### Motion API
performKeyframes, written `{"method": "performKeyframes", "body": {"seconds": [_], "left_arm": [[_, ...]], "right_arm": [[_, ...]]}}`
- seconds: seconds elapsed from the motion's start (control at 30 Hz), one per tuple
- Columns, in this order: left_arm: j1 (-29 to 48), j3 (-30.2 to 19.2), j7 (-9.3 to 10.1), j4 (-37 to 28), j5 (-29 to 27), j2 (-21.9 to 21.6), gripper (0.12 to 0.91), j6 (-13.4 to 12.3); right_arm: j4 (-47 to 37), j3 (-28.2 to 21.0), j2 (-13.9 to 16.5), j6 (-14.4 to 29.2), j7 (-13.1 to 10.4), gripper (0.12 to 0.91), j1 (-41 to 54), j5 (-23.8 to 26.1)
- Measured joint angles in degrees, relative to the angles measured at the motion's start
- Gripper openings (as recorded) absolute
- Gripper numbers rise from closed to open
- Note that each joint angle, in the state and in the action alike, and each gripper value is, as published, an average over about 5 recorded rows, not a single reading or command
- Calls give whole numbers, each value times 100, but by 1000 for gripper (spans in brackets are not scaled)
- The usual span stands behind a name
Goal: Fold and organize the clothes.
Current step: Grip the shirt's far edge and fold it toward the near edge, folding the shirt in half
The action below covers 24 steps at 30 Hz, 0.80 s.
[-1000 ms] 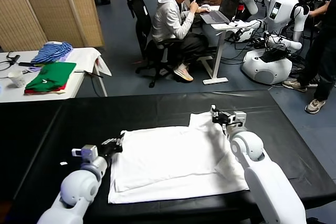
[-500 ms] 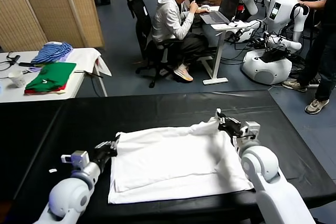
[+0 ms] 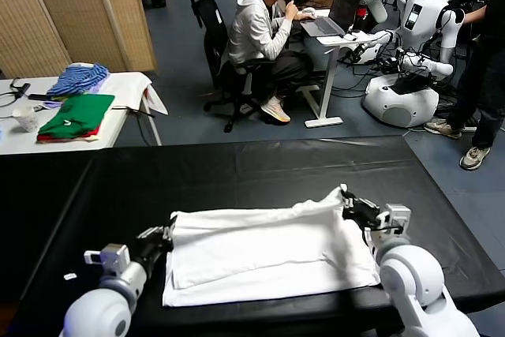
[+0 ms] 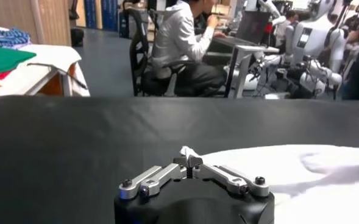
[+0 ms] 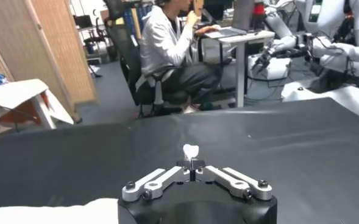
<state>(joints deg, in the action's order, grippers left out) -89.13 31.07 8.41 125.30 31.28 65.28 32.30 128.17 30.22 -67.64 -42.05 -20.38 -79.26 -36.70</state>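
The white T-shirt (image 3: 268,254) lies half-folded at lower centre of the black table (image 3: 237,171). The left gripper (image 3: 164,234) and right gripper (image 3: 347,204) each pinch a far corner; uneven pulling could skew the fold or slip a corner free.

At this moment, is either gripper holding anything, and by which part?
Both hold the white T-shirt: the left gripper pinches its far left corner, the right gripper its far right corner, lifted off the black table.

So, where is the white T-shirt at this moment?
In the head view, the white T-shirt lies on the near part of the black table, its far corners pinched between the left gripper and right gripper.
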Motion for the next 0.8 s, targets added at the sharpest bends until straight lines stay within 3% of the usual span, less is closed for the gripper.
{"method": "performKeyframes", "body": {"seconds": [0.27, 0.8], "left_arm": [[-225, 31, 97, 228, 23, -7, 155, 333], [-415, 135, 146, 448, 67, -60, 155, 610]], "right_arm": [[385, 96, -143, -14, -141, 142, -498, 217], [481, 155, -243, -15, -283, 142, -815, 295]]}}
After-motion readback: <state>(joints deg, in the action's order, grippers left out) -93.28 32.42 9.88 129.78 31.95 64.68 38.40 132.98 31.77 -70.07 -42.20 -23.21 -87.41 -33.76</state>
